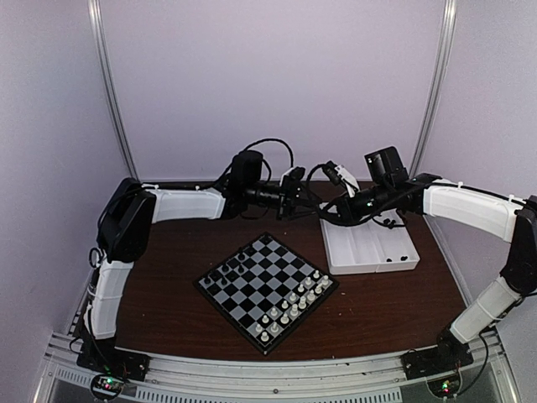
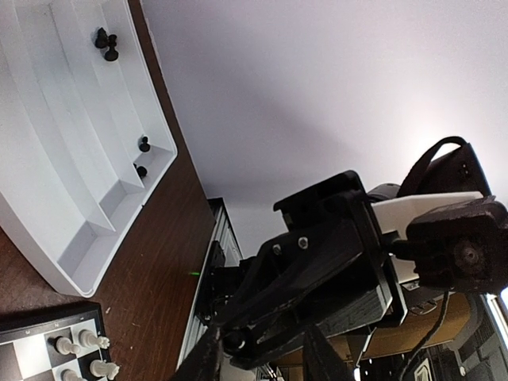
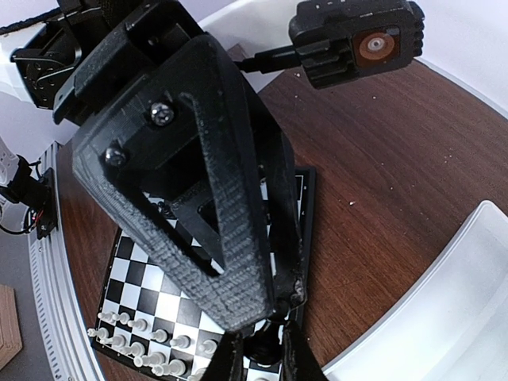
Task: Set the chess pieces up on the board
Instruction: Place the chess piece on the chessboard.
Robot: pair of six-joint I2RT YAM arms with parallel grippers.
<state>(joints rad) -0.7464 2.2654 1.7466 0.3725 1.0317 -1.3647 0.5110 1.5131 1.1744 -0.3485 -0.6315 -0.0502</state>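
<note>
Top external view: the board (image 1: 252, 285) lay at the middle of the bench (image 1: 159, 302), with white chessmen (image 1: 294, 306) along its near-right side and several black chessmen (image 1: 228, 267) on its far-left side, others lying in the white tray (image 1: 369, 252) to its right. Above the far bench, the right fingers (image 3: 225, 363) were clenched on one black chessman (image 3: 263, 348). The left fingers (image 2: 317, 357), facing them, stood parted.

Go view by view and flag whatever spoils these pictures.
Top external: soft and purple-tinted, chess pieces on the board mere specks. Left wrist: glare blooms at the right edge; tray crisp. Right wrist: the dark left gripper fills the centre, hiding much board.
</note>
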